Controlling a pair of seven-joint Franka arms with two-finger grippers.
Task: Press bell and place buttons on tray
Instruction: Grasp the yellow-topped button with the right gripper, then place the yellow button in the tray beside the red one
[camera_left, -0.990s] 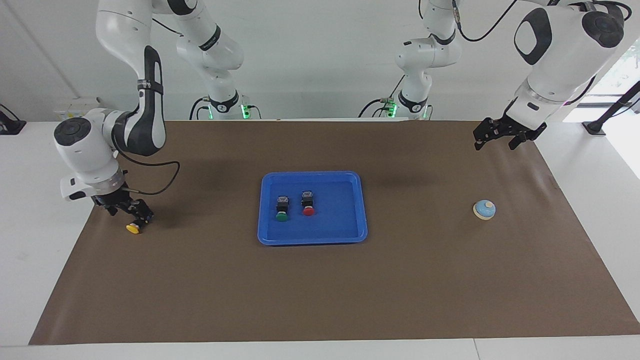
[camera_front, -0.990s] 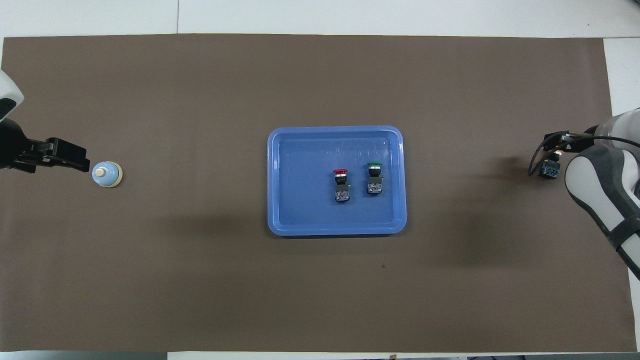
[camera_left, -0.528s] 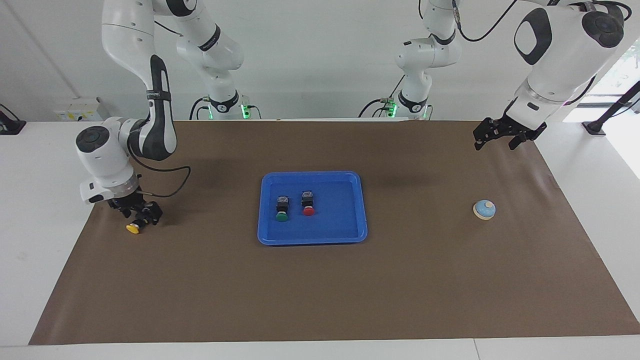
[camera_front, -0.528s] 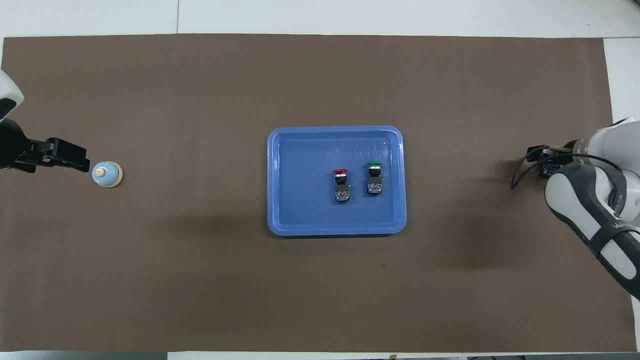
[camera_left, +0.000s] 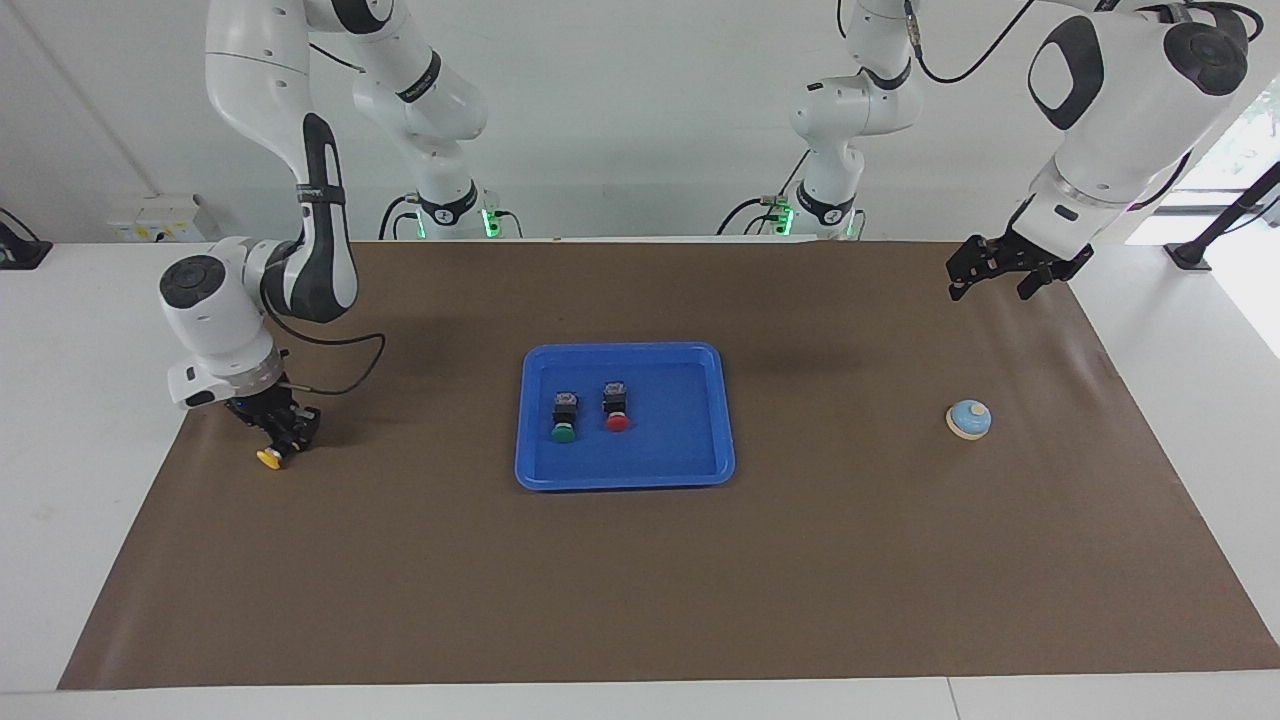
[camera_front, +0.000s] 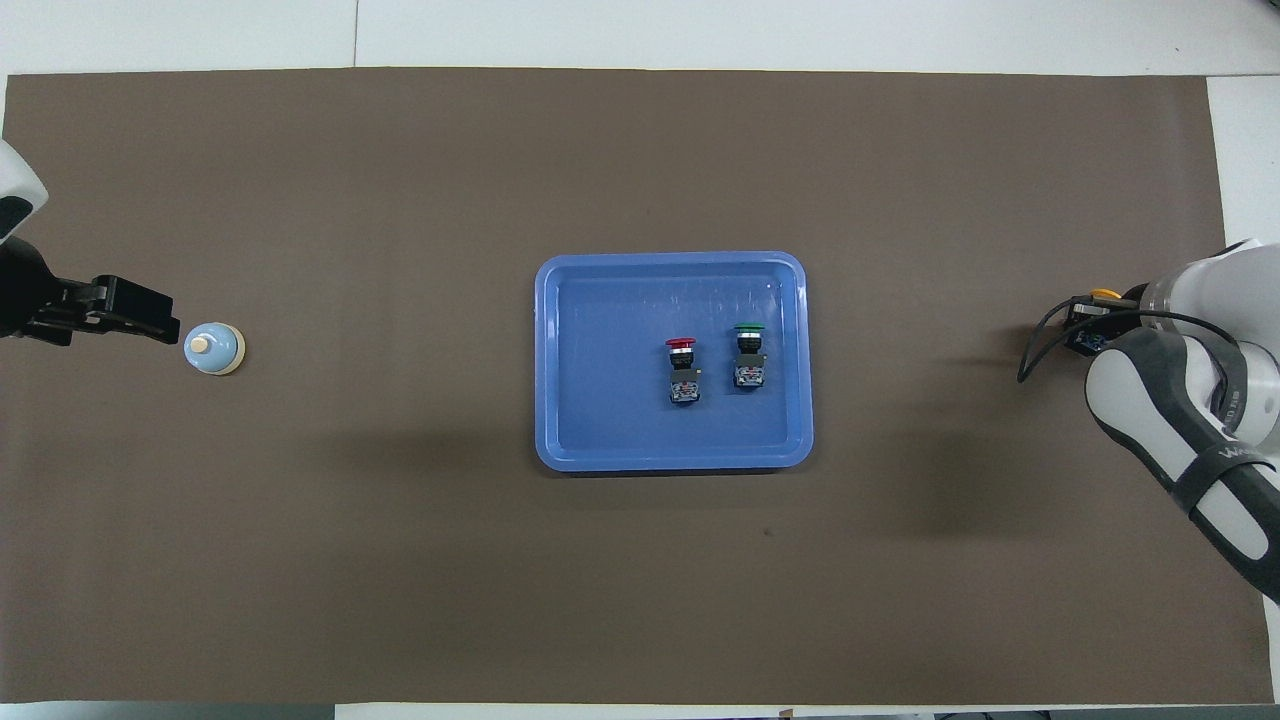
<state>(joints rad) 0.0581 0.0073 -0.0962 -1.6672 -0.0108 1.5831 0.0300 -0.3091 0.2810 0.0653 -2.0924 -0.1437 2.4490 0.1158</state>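
Fig.: right gripper (camera_left: 283, 437) low at the right arm's end of the mat, fingers closed on yellow button (camera_left: 268, 458). Likely light, rigid, top-heavy w/ slick cap; you grip its black body. Left gripper (camera_left: 1005, 272) waits, fingers apart, above bell (camera_left: 969, 419).

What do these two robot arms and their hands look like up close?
Both arms are glossy white, built of rounded segments with black bands and dark grey patches at the joints. Green lights glow at their bases. Black cables run along each arm; one loops loose near the right gripper. The left gripper and the right one are black, angular metal pieces, each with two short fingers.
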